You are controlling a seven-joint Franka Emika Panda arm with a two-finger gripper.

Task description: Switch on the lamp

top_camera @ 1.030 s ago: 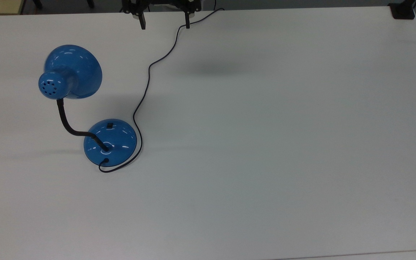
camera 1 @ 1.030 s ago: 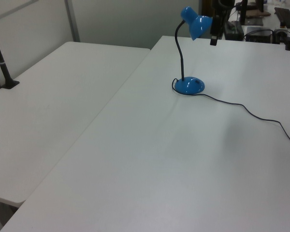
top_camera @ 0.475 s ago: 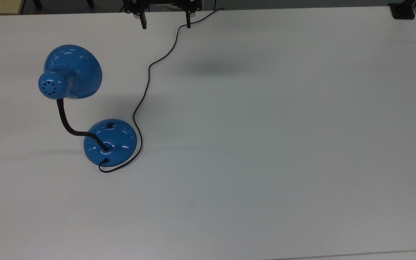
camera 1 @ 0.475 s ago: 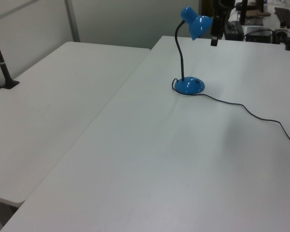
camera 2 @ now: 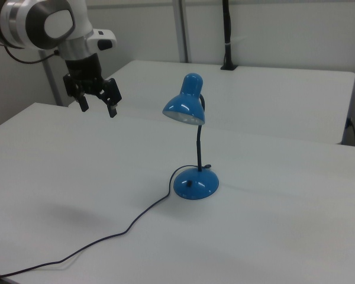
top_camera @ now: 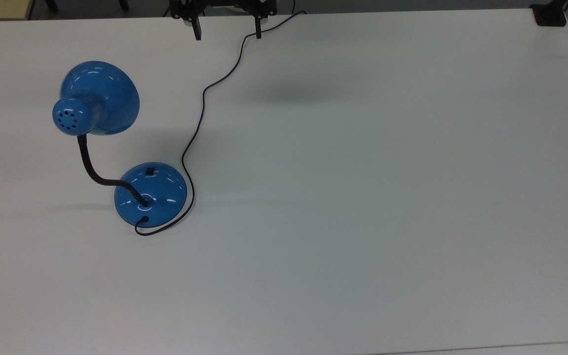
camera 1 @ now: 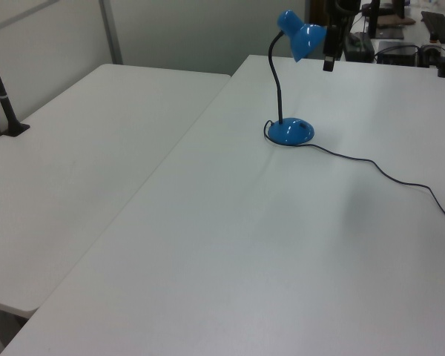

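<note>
Gripper (top_camera: 226, 30) hangs high over far table edge, jaws wide apart, holding nothing. Lamp (top_camera: 116, 148) stands on white table (top_camera: 363, 197), well apart from gripper, unlit as far as I judge. In top view, lamp base (top_camera: 150, 195) lies at about 7 o'clock from gripper; switch (top_camera: 150, 171) sits at base's 12 o'clock side, facing gripper. Shade (top_camera: 99, 97) at 11 o'clock from base. Cord (top_camera: 200, 118) runs between. Next move, likely: descend toward switch.
</note>
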